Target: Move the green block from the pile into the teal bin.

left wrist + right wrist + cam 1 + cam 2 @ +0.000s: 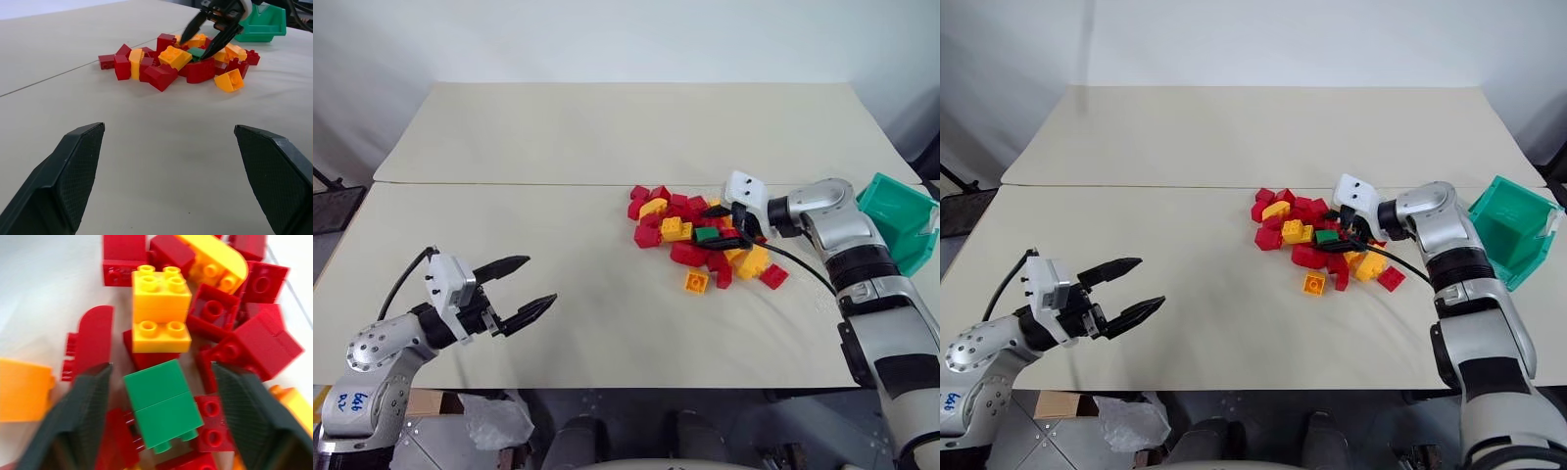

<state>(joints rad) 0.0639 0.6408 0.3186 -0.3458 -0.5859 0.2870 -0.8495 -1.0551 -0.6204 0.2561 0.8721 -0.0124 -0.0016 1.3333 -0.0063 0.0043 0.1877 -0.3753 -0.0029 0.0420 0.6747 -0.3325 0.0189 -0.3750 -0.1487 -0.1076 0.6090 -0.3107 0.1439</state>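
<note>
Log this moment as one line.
right tool: open astride small green studded plastic brick in pile | left tool: open, idle

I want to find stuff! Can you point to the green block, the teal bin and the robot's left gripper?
green block (163,403), right wrist view, on its smooth green side.
teal bin (1513,225), right eye view, on its inner wall.
left gripper (523,286), left eye view, midway between the tips of its open black fingers.

**Desk and what lies on it**

The pale beige desk (558,294) carries the pile (700,240) of red and yellow-orange bricks, with the green block (707,234) in it. One yellow-orange brick (696,282) lies just beside the pile. The teal bin (1508,230) rests well apart from the pile, at the desk's edge.
</note>
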